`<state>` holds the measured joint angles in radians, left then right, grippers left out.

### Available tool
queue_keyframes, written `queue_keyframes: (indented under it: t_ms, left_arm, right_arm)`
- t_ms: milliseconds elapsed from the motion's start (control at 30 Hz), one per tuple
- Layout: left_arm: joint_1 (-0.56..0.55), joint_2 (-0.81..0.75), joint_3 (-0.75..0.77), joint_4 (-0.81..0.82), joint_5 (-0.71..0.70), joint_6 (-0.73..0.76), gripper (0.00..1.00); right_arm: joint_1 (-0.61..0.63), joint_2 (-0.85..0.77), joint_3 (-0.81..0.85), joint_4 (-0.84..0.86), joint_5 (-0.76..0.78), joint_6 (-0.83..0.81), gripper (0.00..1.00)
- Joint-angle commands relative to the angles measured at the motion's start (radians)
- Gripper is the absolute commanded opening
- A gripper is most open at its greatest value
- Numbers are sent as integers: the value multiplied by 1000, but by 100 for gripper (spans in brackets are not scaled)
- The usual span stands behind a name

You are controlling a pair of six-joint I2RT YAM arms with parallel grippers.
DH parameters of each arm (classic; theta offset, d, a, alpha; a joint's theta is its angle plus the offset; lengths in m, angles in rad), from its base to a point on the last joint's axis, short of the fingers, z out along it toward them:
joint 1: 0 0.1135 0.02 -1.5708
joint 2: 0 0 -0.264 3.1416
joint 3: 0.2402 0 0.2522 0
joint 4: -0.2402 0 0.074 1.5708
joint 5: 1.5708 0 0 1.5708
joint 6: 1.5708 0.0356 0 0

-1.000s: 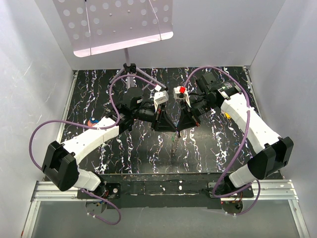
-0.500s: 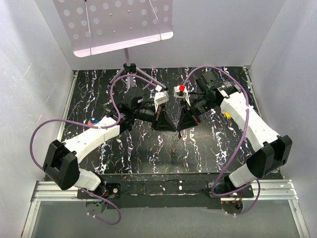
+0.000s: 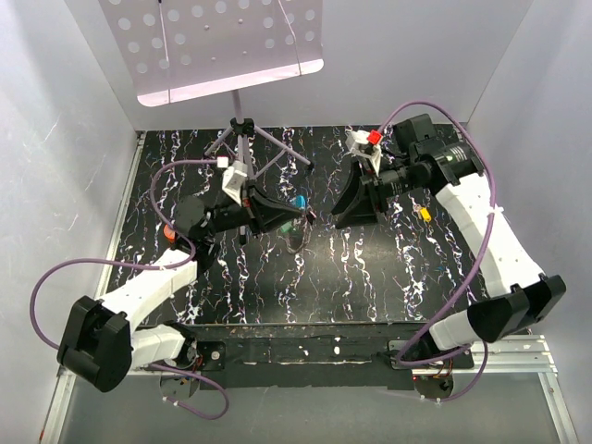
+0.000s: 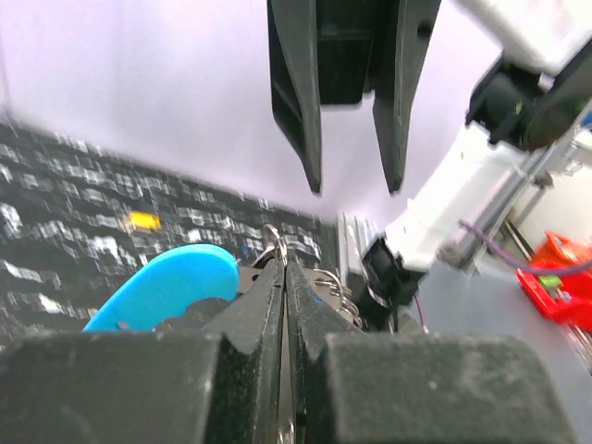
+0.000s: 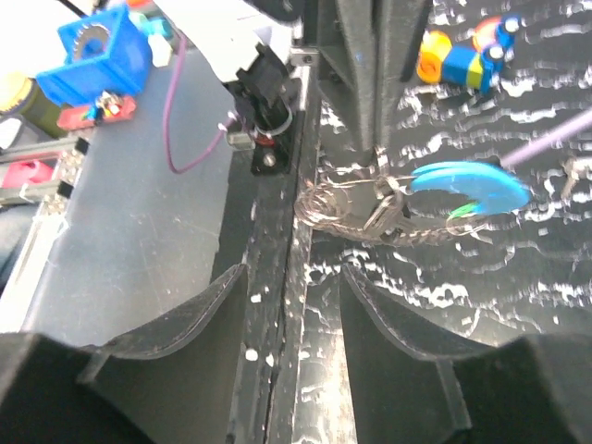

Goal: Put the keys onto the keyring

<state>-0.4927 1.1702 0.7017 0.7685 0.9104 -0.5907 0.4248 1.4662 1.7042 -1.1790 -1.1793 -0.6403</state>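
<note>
Left gripper (image 3: pixel 296 222): jaws pressed together, pinching the metal part of the keyring (image 5: pixel 370 211), a bright blue curved band joined to coiled grey wire loops and a short grey chain. The left wrist view shows its two black fingers (image 4: pixel 250 314) meeting with no gap and thin wire rings showing at their tips. The blue band (image 4: pixel 166 287) sticks out to one side of the tips, and the top view shows it just beyond them (image 3: pixel 299 202). From the right wrist camera, the coils and chain hang under the left gripper (image 5: pixel 377 153) above the black, white-veined marbled desk (image 3: pixel 388 268), near the middle and slightly left. The small dull-grey flat keys cannot be told apart from the coils and chain in any view. A dark bit dangles below the pinch in the top view, too small to identify. Right gripper (image 3: pixel 340 220): jaws spread wide, holding nothing, apart from the keyring and facing it from the right. The left wrist view confirms the gap (image 4: pixel 354 185). Also noted: a perforated white panel (image 3: pixel 222 46) on a tripod at the far edge, and a small multicoloured block toy (image 5: pixel 462 55) on the desk.
</note>
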Motion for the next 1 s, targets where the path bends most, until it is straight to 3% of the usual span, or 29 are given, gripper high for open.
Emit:
queue_keyframes:
  t_ms: [0, 133, 300, 400, 567, 967]
  left_arm:
    - [6, -18, -44, 555, -215, -234, 0]
    - [6, 40, -51, 777, -336, -328, 0]
    - [5, 52, 8, 775, -340, -350, 0]
    - [5, 43, 39, 775, -332, -351, 0]
    - [5, 45, 62, 773, -295, -373, 0]
    - [5, 55, 53, 772, -260, -383, 0]
  right_arm:
    - [0, -98, -81, 301, -138, 216, 53]
    - [-1, -153, -130, 624, -43, 462, 54]
    - [-3, -213, -242, 1098, 56, 842, 56]
    - [-4, -199, -250, 1223, 121, 999, 57]
    - [0, -146, -229, 1299, 129, 1183, 52]
    - [35, -104, -186, 1299, 103, 1194, 41]
